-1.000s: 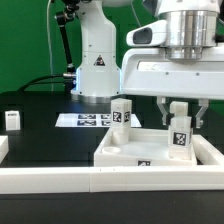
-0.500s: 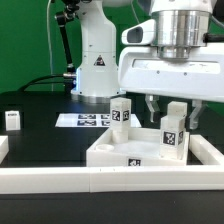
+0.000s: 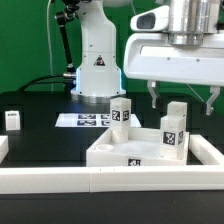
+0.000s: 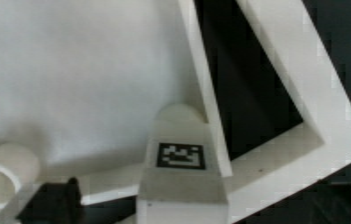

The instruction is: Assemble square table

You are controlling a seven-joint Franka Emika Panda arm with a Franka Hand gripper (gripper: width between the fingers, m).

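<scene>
Square table slab (image 3: 128, 150): white, raised rim, a tag on its near edge; lies flat on the black surface (image 3: 45, 135) in the lower centre-right of the exterior view, just behind the long white rail (image 3: 60, 182) that crosses the bottom of the frame. In the wrist view the slab (image 4: 74, 75) fills the upper left of the frame.

Leg, upright (image 3: 173, 130): tagged, stands on the slab at right of centre. The wrist view shows it (image 4: 184, 150) close up in the lower centre, tag facing the camera.

Leg, upright (image 3: 121, 113): tagged, at the slab's far edge, centre of the exterior view; whether it stands on the slab or behind it cannot be told.

Leg, loose (image 3: 12, 120): on the surface at the left edge, well apart from the slab.

Gripper (image 3: 182, 98): upper right, above the right-hand leg; jaws wide, one finger to each side of the leg's top, holding nothing.

Marker board (image 3: 85, 120): flat on the surface behind the slab, in front of the white robot base (image 3: 97, 65).
</scene>
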